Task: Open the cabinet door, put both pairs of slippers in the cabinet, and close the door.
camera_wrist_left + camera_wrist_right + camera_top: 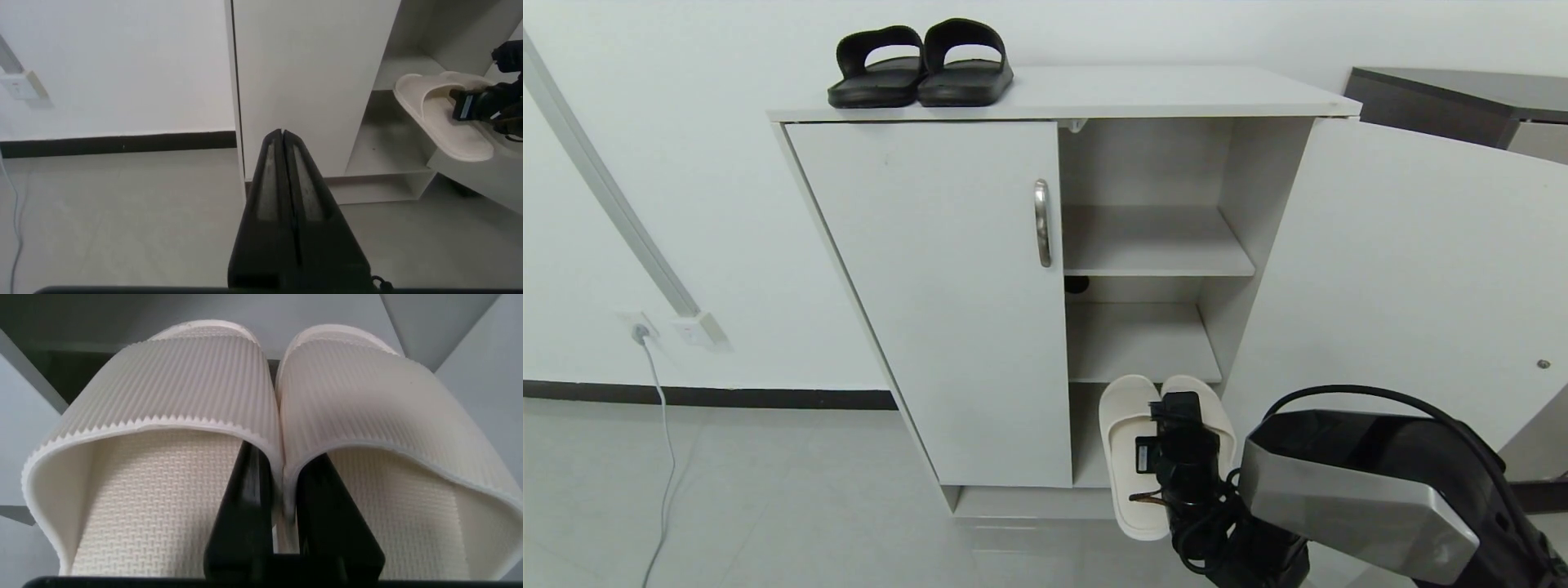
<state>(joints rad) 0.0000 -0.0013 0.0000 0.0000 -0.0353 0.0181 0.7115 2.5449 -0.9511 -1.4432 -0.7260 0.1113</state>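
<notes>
A white cabinet (931, 302) stands against the wall, its left door closed and its right door (1413, 278) swung wide. A pair of black slippers (920, 65) rests on its top at the left. My right gripper (1176, 453) is shut on a pair of cream slippers (1127, 445), pinching their two inner edges together, toes pointing into the lowest compartment. In the right wrist view the fingers (245, 523) clamp the cream slippers (270, 441) between the straps. My left gripper (282, 188) is shut and holds nothing, held level in front of the cabinet.
Two bare shelves (1156, 245) show inside the right half. The closed door carries a metal handle (1042, 222). A wall socket and cable (654, 384) sit at the left. A grey cabinet (1462, 102) stands at the far right. The floor (768, 506) is grey tile.
</notes>
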